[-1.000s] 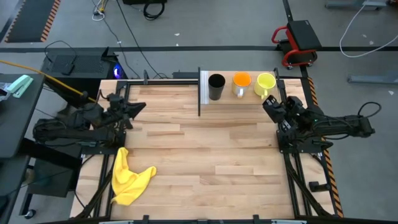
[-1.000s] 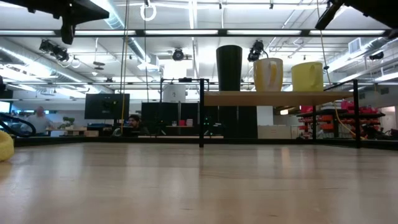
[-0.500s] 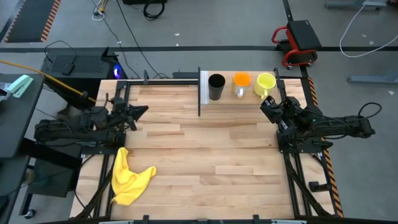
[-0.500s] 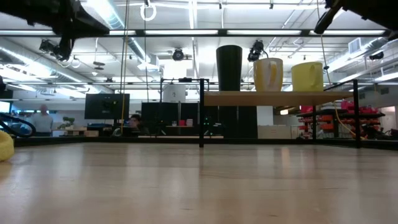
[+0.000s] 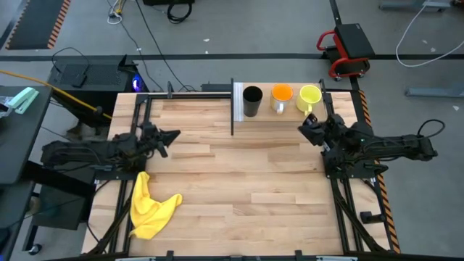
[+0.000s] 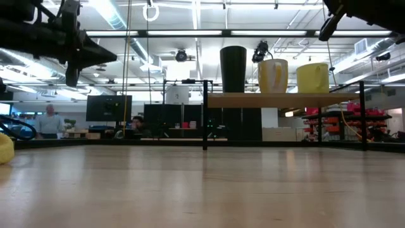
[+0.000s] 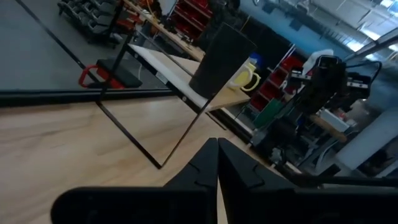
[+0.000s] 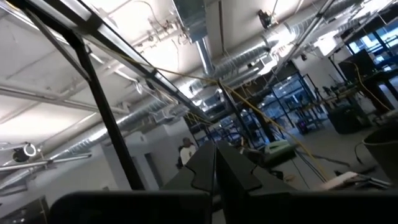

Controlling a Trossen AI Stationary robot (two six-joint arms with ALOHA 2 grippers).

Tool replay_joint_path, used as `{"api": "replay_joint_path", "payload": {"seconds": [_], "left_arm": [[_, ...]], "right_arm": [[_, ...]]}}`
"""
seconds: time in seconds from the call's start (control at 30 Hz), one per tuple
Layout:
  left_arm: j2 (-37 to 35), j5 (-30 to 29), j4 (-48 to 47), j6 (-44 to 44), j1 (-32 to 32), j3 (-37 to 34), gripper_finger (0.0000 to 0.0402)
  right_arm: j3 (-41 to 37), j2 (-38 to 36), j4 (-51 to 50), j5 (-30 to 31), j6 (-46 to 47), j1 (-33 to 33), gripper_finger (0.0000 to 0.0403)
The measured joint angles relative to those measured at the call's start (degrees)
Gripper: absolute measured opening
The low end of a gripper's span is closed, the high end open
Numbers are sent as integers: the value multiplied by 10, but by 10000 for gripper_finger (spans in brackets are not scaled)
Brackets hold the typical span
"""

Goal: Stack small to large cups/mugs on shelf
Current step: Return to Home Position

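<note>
Three cups stand in a row on the shelf (image 5: 290, 110) at the table's far edge: the black cup (image 5: 251, 98) beside the white end panel (image 5: 237, 101), then the orange mug (image 5: 281, 94), then the yellow-green mug (image 5: 309, 96). In the low view all three rest by their bases on the shelf board (image 6: 278, 99): the black cup (image 6: 233, 68), the orange mug (image 6: 273, 75) and the yellow-green mug (image 6: 313, 77). My left gripper (image 5: 172, 134) hovers shut over the table's left part. My right gripper (image 5: 303, 129) is shut, raised just near of the yellow-green mug, and points upward.
A yellow cloth (image 5: 150, 206) lies crumpled by the near-left corner. Black posts and a frame (image 6: 204, 114) carry the shelf above the tabletop. The bare wooden tabletop (image 5: 246, 181) spreads between the arms. People sit in the room beyond the far edge.
My left gripper has come down and moved toward the near edge, staying shut. My right gripper has shifted slightly toward the table's left and near edge. The cups have kept their places.
</note>
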Motion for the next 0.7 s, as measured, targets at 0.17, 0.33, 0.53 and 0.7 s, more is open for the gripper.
{"api": "replay_joint_path", "payload": {"seconds": [0.17, 0.33, 0.53, 0.7], "left_arm": [[0, 0, 48, -4, 0, -35, 18], [0, 0, 46, -3, 0, -37, 10], [0, 0, 43, -3, 0, -37, 20], [0, 0, 43, -18, 0, -37, 30]], "right_arm": [[0, 0, -32, 0, -14, 0, 23], [0, 0, -95, 0, -35, 0, 23], [-10, 1, -102, 15, -31, 0, 23], [-93, 0, 69, 15, -40, 4, 23]]}}
